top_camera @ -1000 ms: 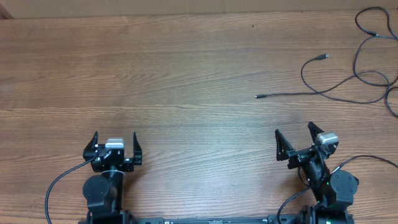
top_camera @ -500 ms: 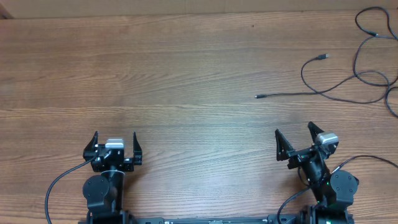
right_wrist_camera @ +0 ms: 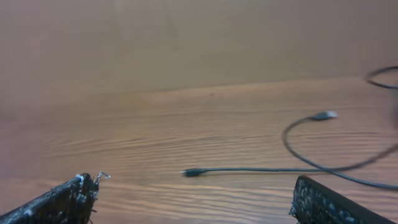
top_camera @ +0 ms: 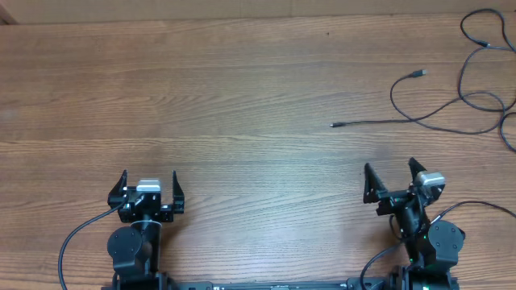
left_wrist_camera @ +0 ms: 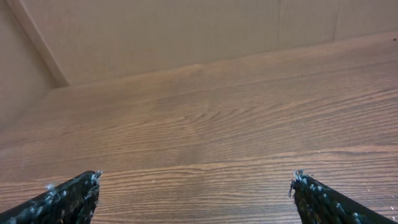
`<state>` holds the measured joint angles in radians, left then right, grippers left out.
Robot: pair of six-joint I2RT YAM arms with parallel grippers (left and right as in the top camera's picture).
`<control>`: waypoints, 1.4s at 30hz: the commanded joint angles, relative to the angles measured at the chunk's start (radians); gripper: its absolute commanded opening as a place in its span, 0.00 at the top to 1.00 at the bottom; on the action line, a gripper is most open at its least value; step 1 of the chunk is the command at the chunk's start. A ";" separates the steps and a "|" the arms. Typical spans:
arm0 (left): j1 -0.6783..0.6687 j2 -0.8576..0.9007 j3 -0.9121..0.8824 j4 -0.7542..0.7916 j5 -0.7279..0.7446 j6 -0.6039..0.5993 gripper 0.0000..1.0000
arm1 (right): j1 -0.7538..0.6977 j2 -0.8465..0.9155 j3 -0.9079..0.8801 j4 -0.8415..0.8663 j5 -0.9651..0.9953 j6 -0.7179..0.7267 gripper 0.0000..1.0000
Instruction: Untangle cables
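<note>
The thin black cables (top_camera: pixel 459 101) lie loosely looped at the table's far right. One small plug end (top_camera: pixel 334 125) points left; a silver-tipped plug (top_camera: pixel 419 73) lies above it. Both ends show in the right wrist view: the small plug (right_wrist_camera: pixel 189 172) and the silver tip (right_wrist_camera: pixel 323 115). My right gripper (top_camera: pixel 393 174) is open and empty, near the front edge, well short of the plug. My left gripper (top_camera: pixel 150 180) is open and empty at the front left, far from the cables; its wrist view (left_wrist_camera: pixel 196 180) shows only bare wood.
The wooden table (top_camera: pixel 201 89) runs to a back edge at the top. Thicker black wires (top_camera: pixel 81 234) run from the arm bases at the front. Cable loops pass off the right edge (top_camera: pixel 509 129).
My right gripper has shifted slightly to the right. The left arm and the cables have not moved.
</note>
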<state>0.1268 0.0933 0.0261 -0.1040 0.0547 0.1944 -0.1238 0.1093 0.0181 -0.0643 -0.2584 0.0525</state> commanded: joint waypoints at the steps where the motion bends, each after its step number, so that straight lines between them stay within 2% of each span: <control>1: 0.006 -0.010 -0.009 0.002 -0.013 0.016 0.00 | 0.005 -0.008 -0.010 -0.009 0.148 -0.002 0.00; 42: 0.006 -0.010 -0.009 0.002 -0.062 0.045 0.00 | 0.005 -0.008 -0.010 -0.010 0.156 -0.002 0.00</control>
<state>0.1268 0.0937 0.0257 -0.1043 0.0097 0.2184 -0.1234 0.1093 0.0181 -0.0757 -0.1146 0.0525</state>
